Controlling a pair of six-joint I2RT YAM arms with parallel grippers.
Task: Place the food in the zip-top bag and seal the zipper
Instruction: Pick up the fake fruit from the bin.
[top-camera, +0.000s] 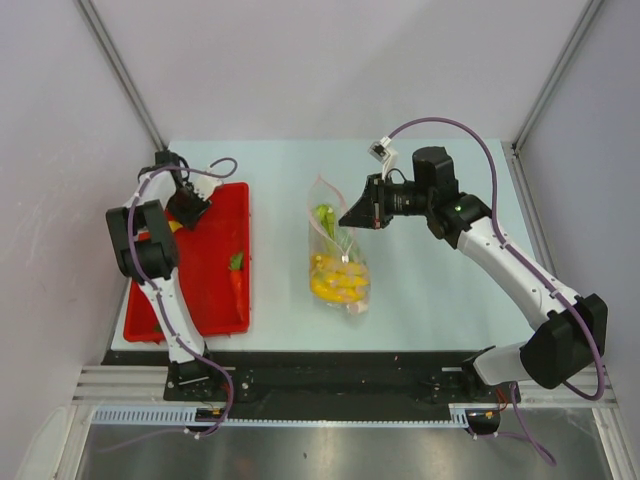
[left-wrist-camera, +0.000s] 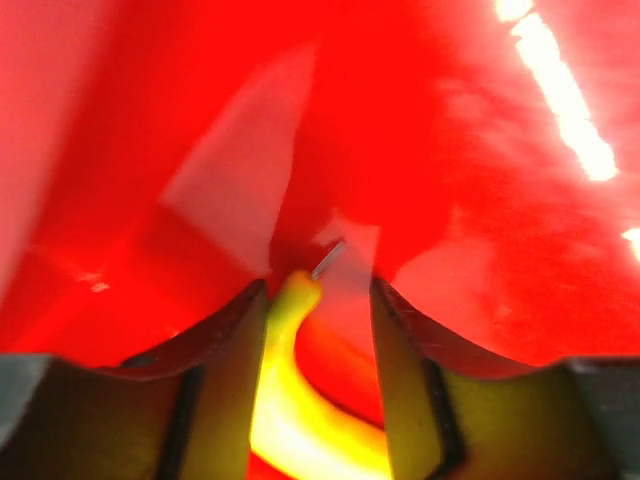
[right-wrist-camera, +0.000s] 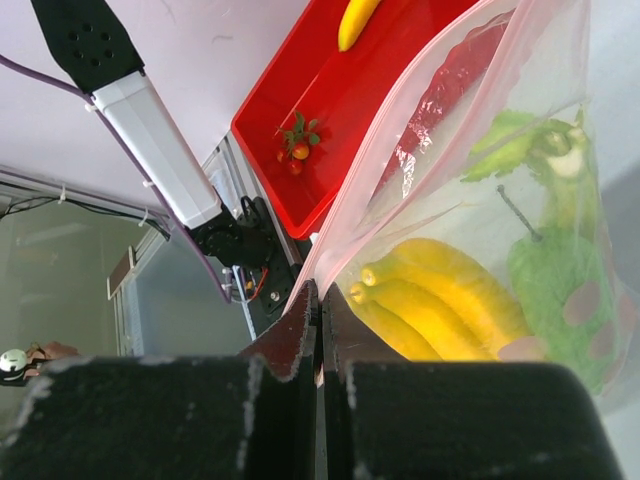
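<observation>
The clear zip-top bag (top-camera: 337, 258) lies mid-table with yellow bananas (top-camera: 338, 282) and a green vegetable (top-camera: 325, 217) inside. My right gripper (top-camera: 352, 214) is shut on the bag's mouth edge. In the right wrist view its jaws (right-wrist-camera: 320, 298) pinch the pinkish zipper strip (right-wrist-camera: 400, 150), with bananas (right-wrist-camera: 440, 300) and green pieces (right-wrist-camera: 545, 270) behind the plastic. My left gripper (top-camera: 187, 205) is down in the red tray's far end. It is open (left-wrist-camera: 318, 300), with a yellow banana (left-wrist-camera: 290, 400) between its fingers. An orange carrot (top-camera: 236, 280) lies in the tray.
The red tray (top-camera: 215, 300) sits at the table's left side, also seen in the right wrist view (right-wrist-camera: 370, 90) holding a bunch of small tomatoes (right-wrist-camera: 298, 148) and a banana (right-wrist-camera: 357, 20). Grey walls close in the left, back and right of the table.
</observation>
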